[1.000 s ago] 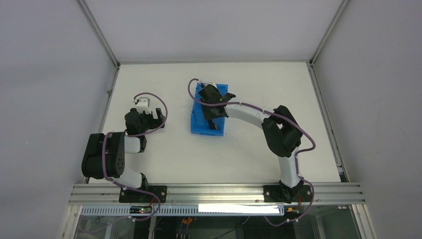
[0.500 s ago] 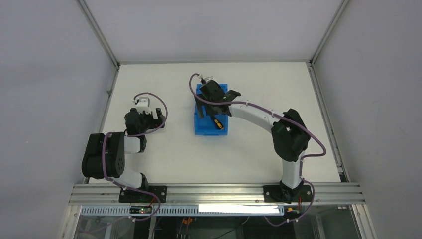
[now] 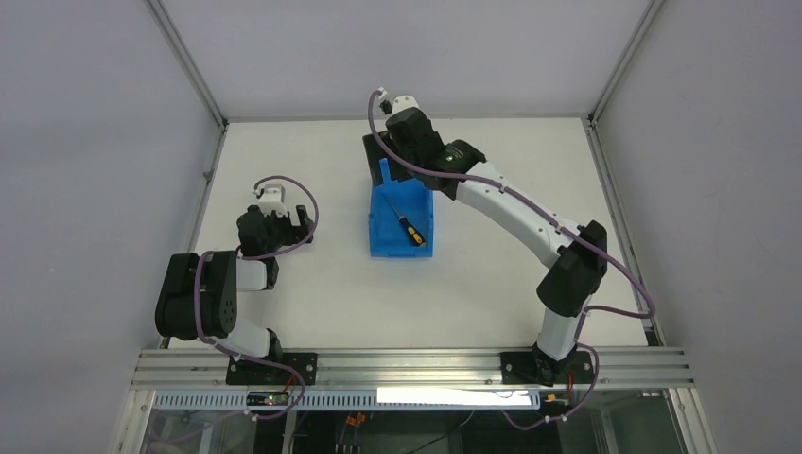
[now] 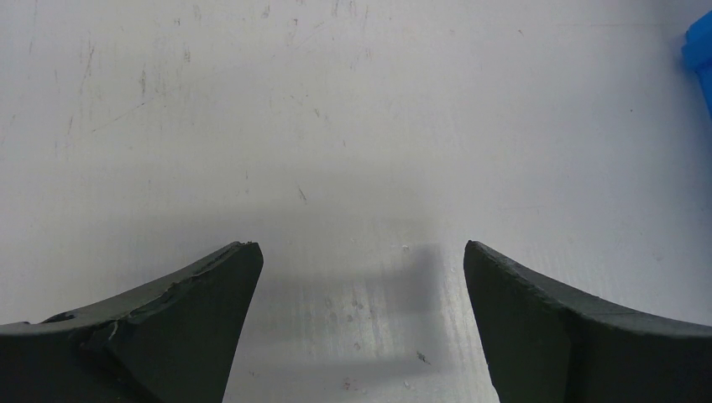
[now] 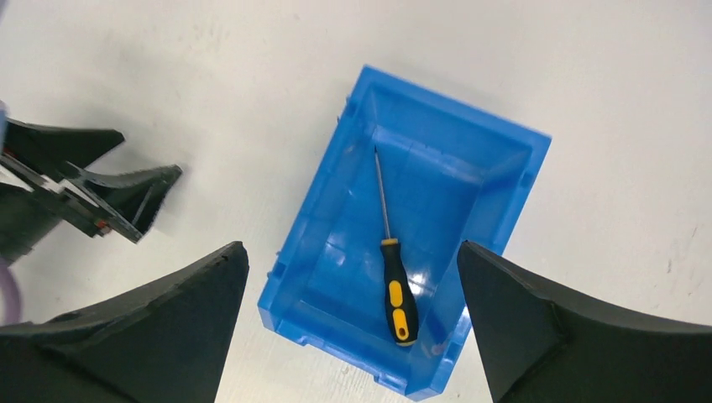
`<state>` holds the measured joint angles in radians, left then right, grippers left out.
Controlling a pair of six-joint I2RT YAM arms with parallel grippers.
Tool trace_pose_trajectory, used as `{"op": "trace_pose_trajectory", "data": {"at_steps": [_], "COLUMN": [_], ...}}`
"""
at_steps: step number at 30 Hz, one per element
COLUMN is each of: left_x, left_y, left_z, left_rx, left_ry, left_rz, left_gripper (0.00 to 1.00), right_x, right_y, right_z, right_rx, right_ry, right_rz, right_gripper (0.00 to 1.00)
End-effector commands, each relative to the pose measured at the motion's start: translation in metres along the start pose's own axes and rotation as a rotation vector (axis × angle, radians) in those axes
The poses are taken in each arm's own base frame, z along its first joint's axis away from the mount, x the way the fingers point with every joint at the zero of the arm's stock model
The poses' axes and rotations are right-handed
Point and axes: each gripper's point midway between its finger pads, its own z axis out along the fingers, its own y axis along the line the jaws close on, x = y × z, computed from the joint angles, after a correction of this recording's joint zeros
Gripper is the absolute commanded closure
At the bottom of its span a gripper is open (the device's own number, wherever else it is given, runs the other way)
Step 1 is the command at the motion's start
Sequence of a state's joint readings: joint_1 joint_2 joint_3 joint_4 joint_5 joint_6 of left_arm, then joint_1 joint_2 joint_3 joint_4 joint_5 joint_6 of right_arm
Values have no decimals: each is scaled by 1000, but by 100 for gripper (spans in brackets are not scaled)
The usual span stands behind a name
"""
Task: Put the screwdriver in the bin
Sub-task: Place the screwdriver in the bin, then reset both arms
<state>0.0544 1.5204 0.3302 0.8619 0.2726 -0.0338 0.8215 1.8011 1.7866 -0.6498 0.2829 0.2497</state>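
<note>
Screwdriver (image 5: 396, 294) lies in bin (image 5: 453, 113); both arms' jaws apart, empty. Likely light, stiff (handle looks the best hold).

The top external camera sits high above and behind the arm bases, facing down over the whole bench (image 3: 312, 293), far enough off that the bin (image 3: 397, 252) and the screwdriver (image 3: 409, 227) inside look small. The left wrist camera is low and close, looking past the spread tips of the left gripper (image 4: 361, 252) at bare bench, with only a bin corner at its right edge. The right wrist camera looks steeply down from higher up, past the right gripper (image 5: 352, 245), on the whole bin and screwdriver, shared with the top view.
</note>
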Motion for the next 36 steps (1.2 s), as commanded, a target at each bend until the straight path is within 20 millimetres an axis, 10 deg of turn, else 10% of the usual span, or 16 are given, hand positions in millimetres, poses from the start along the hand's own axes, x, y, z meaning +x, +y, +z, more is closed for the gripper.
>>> {"op": "trace_pose_trajectory", "data": {"at_steps": [1,14,36], "left_x": [-18,-18,-18], "left_y": [0,0,0], "left_z": [2,2,2], "left_rx": [16,17,17], "left_ry": [-62,-62,-62], "left_rz": [20,20,20], "left_gripper": [1,1,1], "right_x": [-50,-97,-53], "right_y": [-3,-26,-224], "right_z": [-37,-56,-68], "right_rx": [-4,-8,191], "right_ry": [-108,-185,-78], "right_rz": [-45,-80,84], "right_gripper": [1,3,7]}}
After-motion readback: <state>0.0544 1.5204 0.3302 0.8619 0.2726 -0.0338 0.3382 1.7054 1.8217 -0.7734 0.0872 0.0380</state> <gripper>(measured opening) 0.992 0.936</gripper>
